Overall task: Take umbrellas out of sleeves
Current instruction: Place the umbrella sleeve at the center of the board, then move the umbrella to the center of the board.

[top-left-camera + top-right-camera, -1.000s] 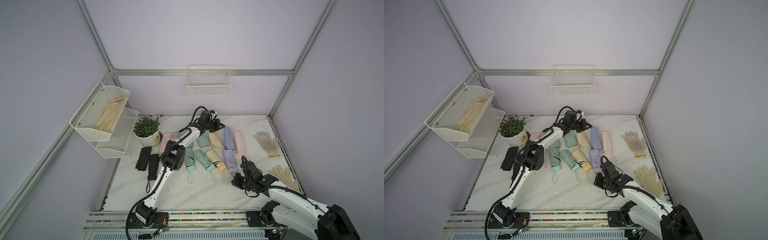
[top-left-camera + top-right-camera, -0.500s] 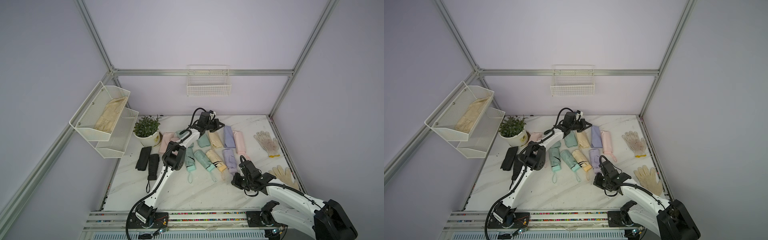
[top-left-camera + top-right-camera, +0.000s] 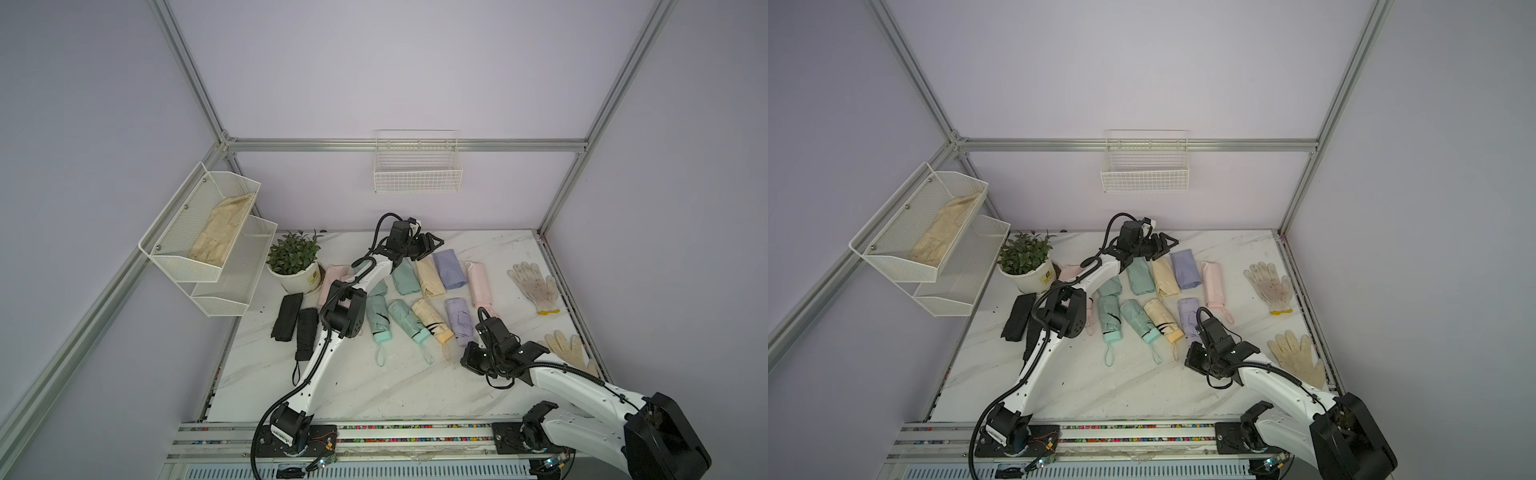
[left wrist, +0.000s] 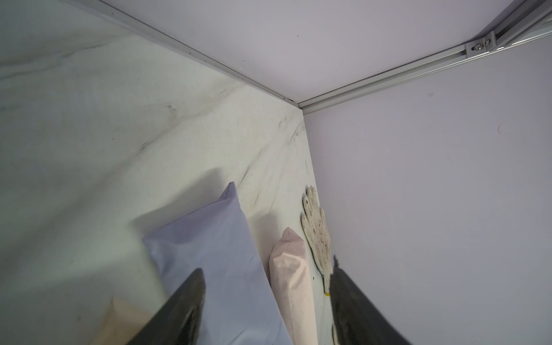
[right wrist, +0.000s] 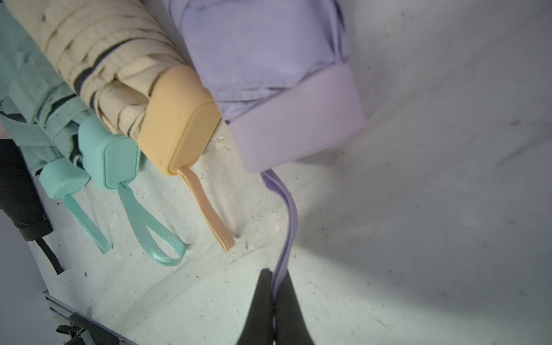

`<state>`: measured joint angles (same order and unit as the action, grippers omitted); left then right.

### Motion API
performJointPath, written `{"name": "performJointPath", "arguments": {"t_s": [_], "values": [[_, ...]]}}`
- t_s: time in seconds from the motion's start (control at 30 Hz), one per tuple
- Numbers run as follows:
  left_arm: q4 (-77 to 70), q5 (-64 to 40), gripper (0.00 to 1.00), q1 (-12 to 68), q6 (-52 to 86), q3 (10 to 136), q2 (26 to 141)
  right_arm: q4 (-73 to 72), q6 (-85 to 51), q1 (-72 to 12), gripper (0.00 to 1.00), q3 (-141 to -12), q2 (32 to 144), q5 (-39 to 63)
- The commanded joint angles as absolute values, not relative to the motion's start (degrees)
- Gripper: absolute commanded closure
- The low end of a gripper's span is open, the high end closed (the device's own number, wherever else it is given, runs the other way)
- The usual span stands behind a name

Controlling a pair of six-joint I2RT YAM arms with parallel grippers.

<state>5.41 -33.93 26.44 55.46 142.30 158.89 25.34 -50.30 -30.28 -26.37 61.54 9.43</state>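
On the right wrist camera, my right gripper (image 5: 273, 279) is pinched shut on the strap (image 5: 288, 215) of the lavender umbrella (image 5: 263, 53). The umbrella lies bare on the table, touching the yellow umbrella (image 5: 113, 59), with two mint umbrellas (image 5: 110, 155) beyond that. I judge the strap is the safest handle, since pulling on it moves the umbrella without crushing the pleats.

On the left wrist camera, my left gripper (image 4: 265, 265) has its jaws spread wide with nothing between them. Under it the lavender sleeve (image 4: 209, 248) lies flat and looks empty. The pink sleeve (image 4: 291, 268) just beside it is rounded, so I take it to be full and next in line. A white glove (image 4: 316, 227) lies by the side wall.

In both top views the sleeves form the back row and the freed umbrellas the front row, handles towards me, which keeps the done work sorted. The black pair (image 3: 293, 320) sits apart on the left.

The table (image 3: 374, 386) is white marble-look, scuffed and speckled with grit. Plain lavender walls (image 3: 415, 62) and an aluminium frame (image 3: 407, 144) enclose it. A wire basket (image 3: 417, 174) hangs on the back wall, a two-tier rack (image 3: 208, 257) on the left wall, and a potted plant (image 3: 295, 262) stands in the corner.
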Motion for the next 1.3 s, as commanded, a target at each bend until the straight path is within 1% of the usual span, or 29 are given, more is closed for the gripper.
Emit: {"name": "performJointPath", "arguments": {"t_s": [0.0,0.13,0.27,0.33,0.37,0.4,0.47,0.5,0.6,0.63,0.73,0.8,0.87,1.0,1.1,1.13,1.2,1.27], "values": [[7.2,-32.7,0.25,26.7,52.4,144.7,153.9,26.2,-50.1,-30.5,1.0,-28.0,59.5,8.4],[7.3,-33.0,0.27,26.8,51.5,137.7,147.5,28.9,-49.8,-30.5,0.98,-28.3,55.9,8.0],[7.3,-34.0,0.29,28.0,48.5,128.5,137.8,30.9,-49.3,-30.5,0.9,-28.4,51.6,7.7],[7.3,-33.2,0.29,29.1,46.1,122.7,131.9,31.2,-49.2,-30.5,0.79,-28.0,49.2,7.9],[7.4,-32.7,0.29,29.7,44.7,119.5,128.8,31.1,-49.0,-30.5,0.71,-27.9,48.1,7.9],[7.4,-32.2,0.29,30.2,43.7,116.5,126.0,31.2,-49.0,-30.5,0.65,-27.9,47.2,8.0],[7.7,-31.6,0.29,31.2,41.7,110.0,120.0,31.8,-48.4,-30.4,0.54,-28.2,45.9,7.8],[7.7,-31.4,0.29,31.6,40.9,107.2,117.7,32.2,-48.0,-30.5,0.51,-28.7,45.5,7.6],[7.7,-31.5,0.29,32.5,38.5,98.7,110.9,34.2,-46.5,-30.4,0.49,-31.2,44.8,7.4],[7.8,-31.4,0.29,32.8,37.8,96.0,108.9,35.1,-46.3,-30.4,0.46,-32.3,44.6,6.9],[8.1,-31.1,0.29,33.4,37.1,88.5,104.5,38.1,-44.7,-30.4,0.41,-35.6,43.6,5.9],[8.0,-30.8,0.3,34.0,37.0,84.0,102.3,39.2,-43.7,-30.5,0.35,-37.0,42.9,6.2],[7.8,-29.9,0.3,35.0,37.1,79.6,100.1,38.9,-43.2,-30.4,0.35,-37.1,42.6,7.0],[7.3,-27.5,0.3,37.2,37.2,73.6,96.7,38.1,-42.2,-30.4,0.33,-37.6,44.6,5.6],[7.4,-27.2,0.31,37.8,37.4,70.9,95.1,37.8,-41.4,-30.4,0.33,-39.5,49.2,1.8],[7.5,-27.2,0.31,37.8,37.5,70.3,94.6,38.0,-41.5,-30.4,0.31,-40.0,51.3,-0.8],[7.5,-26.9,0.31,37.9,37.6,68.9,93.8,38.2,-41.3,-30.4,0.22,-41.2,55.8,-5.6],[7.5,-26.6,0.31,38.1,37.6,67.5,92.8,37.1,-40.3,-30.4,0.19,-42.3,61.9,-8.6]]}}
